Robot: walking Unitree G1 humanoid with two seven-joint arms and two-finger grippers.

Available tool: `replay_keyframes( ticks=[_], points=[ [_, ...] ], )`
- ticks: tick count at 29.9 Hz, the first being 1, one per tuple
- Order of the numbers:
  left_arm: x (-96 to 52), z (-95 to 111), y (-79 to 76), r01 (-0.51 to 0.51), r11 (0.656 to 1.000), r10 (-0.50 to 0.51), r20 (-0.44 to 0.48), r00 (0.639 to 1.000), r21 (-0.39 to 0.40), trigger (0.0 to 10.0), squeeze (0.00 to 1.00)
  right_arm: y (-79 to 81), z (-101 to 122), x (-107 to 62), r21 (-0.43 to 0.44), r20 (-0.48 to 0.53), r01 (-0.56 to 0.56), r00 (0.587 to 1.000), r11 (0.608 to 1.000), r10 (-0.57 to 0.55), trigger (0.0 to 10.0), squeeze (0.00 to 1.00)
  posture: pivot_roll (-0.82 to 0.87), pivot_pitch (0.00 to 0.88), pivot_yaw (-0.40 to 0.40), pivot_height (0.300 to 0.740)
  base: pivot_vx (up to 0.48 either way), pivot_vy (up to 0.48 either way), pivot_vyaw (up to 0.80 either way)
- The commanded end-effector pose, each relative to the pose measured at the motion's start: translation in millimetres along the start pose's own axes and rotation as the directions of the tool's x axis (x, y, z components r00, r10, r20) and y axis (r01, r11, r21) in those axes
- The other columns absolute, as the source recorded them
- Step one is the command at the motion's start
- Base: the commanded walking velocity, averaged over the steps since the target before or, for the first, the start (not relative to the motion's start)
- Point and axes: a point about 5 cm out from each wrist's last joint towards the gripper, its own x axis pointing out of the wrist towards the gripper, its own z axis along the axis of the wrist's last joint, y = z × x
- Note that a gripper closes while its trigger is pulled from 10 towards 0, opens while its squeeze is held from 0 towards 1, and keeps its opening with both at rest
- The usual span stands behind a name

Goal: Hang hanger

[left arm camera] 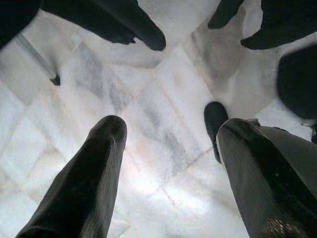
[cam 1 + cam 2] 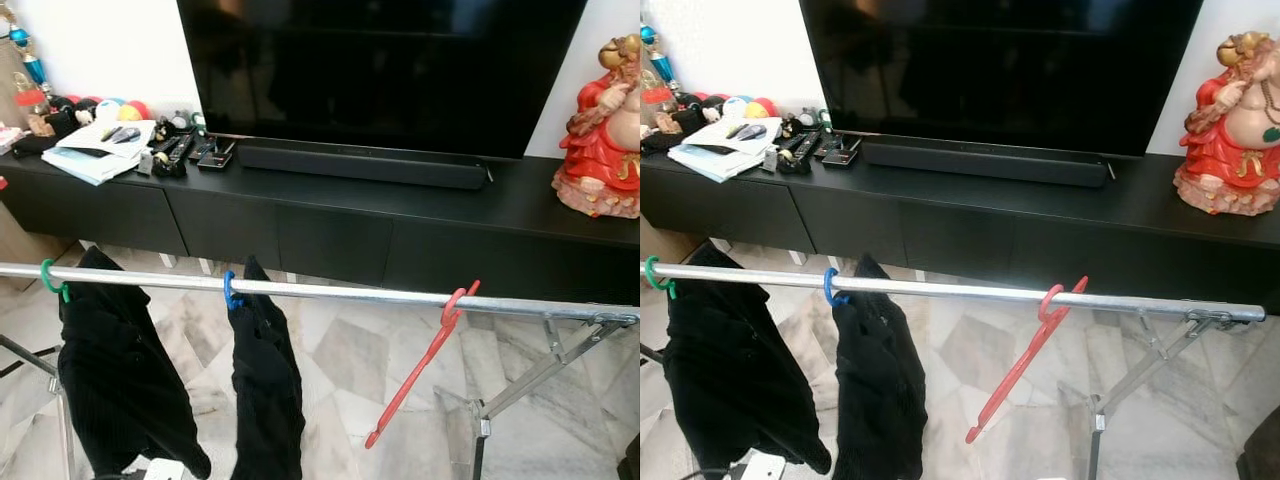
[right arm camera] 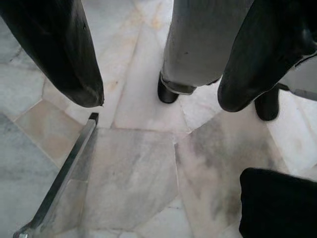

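Since the red hanger (image 2: pixel 425 365) already hooks the rail (image 2: pixel 330 291) — tilted, though — we keep both end effectors (left (image 1: pixel 163 144), right (image 3: pixel 161 94)) wide, low and clear.

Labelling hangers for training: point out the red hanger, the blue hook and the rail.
red hanger (image 2: pixel 425 365), left eye view, its sloping arm.
blue hook (image 2: pixel 229 291), left eye view, its curve.
rail (image 2: pixel 340 292), left eye view, bare middle stretch.

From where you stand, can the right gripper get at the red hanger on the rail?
Probably yes. The red hanger hangs alone on the rail, apart from the black clothes. The right gripper hangs low over the floor, open, so the arm must rise first.
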Motion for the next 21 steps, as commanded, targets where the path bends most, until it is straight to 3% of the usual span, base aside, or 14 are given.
replay_keyframes(
  ticks=[1,13,21],
  points=[
    [-1.5,-8.0,3.5,-0.017,1.000,0.017,-0.018,1.000,-0.004,10.0,0.00,2.3,0.9,0.2,0.006,0.003,-0.002,1.000,1.000,0.002,10.0,0.00,-0.08,0.027,0.057,0.740,0.000,0.000,0.80],
    [-1.0,-11.6,-3.1,-0.018,1.000,0.019,-0.041,0.999,0.023,10.0,0.00,2.0,3.0,0.7,-0.006,0.001,0.003,1.000,1.000,-0.003,10.0,0.00,-0.09,0.001,0.053,0.740,0.000,0.000,0.76],
    [-2.0,-19.3,-10.7,-0.002,1.000,0.003,-0.067,0.998,0.025,10.0,0.00,-1.9,5.8,1.1,-0.012,0.007,0.005,1.000,1.000,-0.005,10.0,0.00,-0.11,0.000,0.037,0.740,0.000,0.000,0.00]
  ],
)
